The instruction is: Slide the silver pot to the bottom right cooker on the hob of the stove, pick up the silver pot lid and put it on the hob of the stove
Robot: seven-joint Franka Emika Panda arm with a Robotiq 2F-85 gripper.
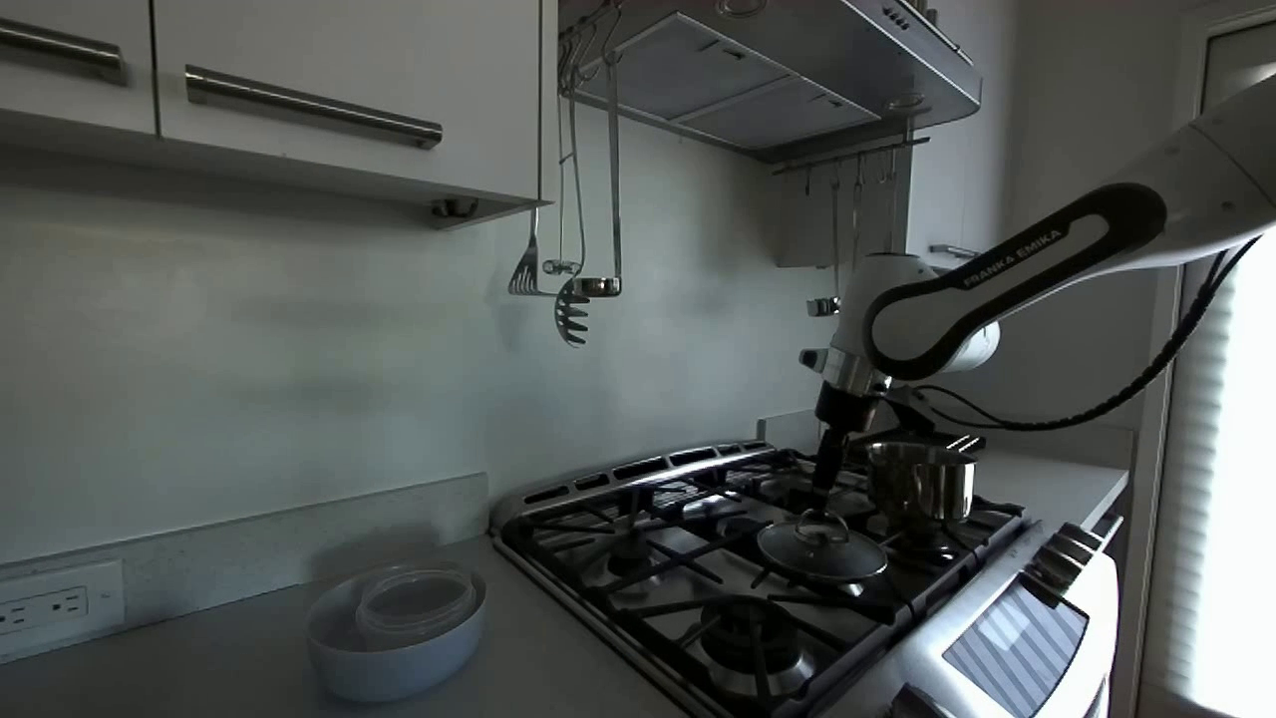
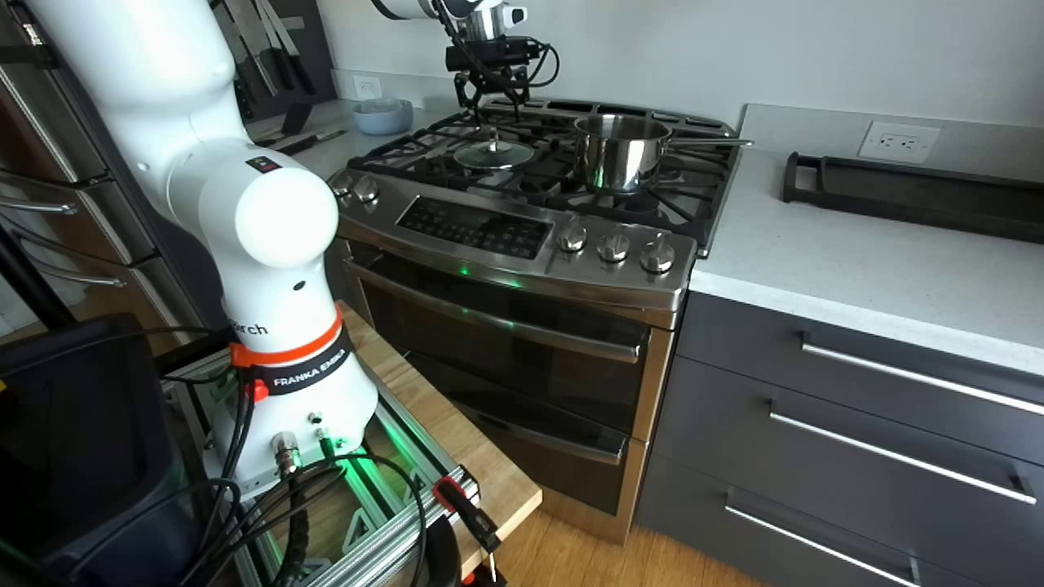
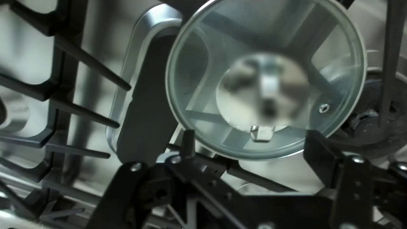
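The silver pot (image 1: 919,484) stands upright on the right part of the hob (image 2: 481,189); it also shows in an exterior view (image 2: 618,159) with its handle pointing right. The bottom right cooker (image 2: 642,202) lies at and partly under its base; exact centring cannot be told. The silver pot lid (image 1: 822,554), glass with a metal rim and raised handle, lies flat on the middle grates (image 2: 494,155). My gripper (image 3: 250,133) is open and empty, its fingers apart over the lid's near edge in the wrist view (image 3: 265,82). The lid's handle is partly blurred there.
A stack of white bowls (image 1: 394,653) sits on the counter beside the hob. A black tray (image 2: 922,194) lies on the opposite counter. A range hood (image 1: 788,80) and hanging utensils (image 1: 588,284) are above. Raised grates and front knobs (image 2: 613,247) surround the work area.
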